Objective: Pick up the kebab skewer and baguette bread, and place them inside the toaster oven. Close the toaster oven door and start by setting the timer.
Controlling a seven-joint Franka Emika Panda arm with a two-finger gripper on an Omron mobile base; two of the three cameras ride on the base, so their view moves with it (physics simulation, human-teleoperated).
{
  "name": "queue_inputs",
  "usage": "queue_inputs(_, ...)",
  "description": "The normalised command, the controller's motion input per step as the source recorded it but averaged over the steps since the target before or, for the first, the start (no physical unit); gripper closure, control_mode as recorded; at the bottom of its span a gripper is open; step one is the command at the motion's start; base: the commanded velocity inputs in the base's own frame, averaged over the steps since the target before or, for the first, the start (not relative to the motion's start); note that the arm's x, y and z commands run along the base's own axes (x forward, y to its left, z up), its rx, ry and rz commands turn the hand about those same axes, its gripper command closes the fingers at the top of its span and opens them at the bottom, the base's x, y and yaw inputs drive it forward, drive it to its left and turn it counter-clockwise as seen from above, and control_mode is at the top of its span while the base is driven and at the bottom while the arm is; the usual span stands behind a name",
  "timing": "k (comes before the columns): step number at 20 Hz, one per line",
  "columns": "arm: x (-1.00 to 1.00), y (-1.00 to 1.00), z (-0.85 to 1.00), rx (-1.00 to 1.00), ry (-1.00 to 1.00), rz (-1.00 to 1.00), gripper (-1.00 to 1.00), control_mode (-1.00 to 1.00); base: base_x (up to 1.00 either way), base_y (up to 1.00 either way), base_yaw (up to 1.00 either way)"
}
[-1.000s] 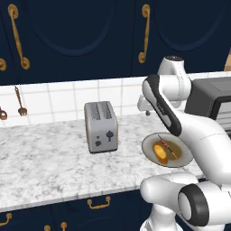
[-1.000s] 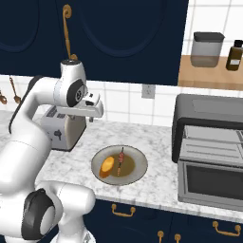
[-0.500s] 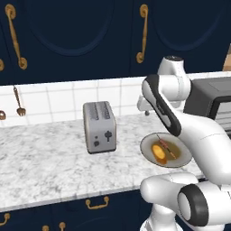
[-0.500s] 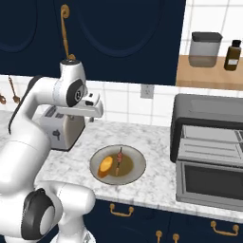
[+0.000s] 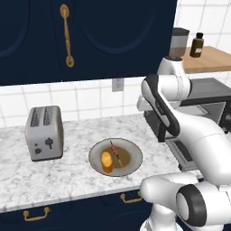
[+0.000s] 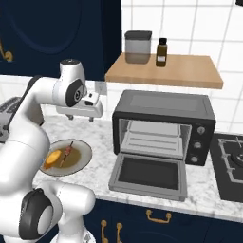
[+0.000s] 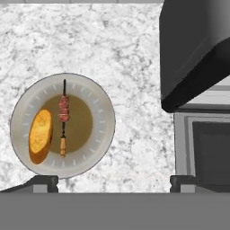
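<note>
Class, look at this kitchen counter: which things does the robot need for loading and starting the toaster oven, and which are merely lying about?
Needed for the job:
- kebab skewer, on the plate
- baguette bread, beside it on the plate
- toaster oven
- toaster oven door, folded down open

Merely lying about:
- plate
- silver toaster
- storage jar and brown bottle on the wooden shelf
- stove burner
</note>
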Motion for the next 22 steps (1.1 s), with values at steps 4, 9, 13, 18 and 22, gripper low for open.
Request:
queue_inputs(4,0.0,0.0,0.0,0.0,0.0,0.0,-1.0,1.0,0.0,-0.35,-0.01)
queue_inputs(9,0.0,0.0,0.0,0.0,0.0,0.0,-1.0,1.0,0.0,0.0,0.0)
queue_inputs(13,0.0,0.0,0.0,0.0,0.0,0.0,-1.0,1.0,0.0,0.0,0.0)
queue_inputs(18,0.0,0.0,0.0,0.0,0.0,0.0,-1.0,-1.0,0.0,0.0,0.0)
queue_inputs(22,0.0,0.0,0.0,0.0,0.0,0.0,-1.0,-1.0,0.0,0.0,0.0)
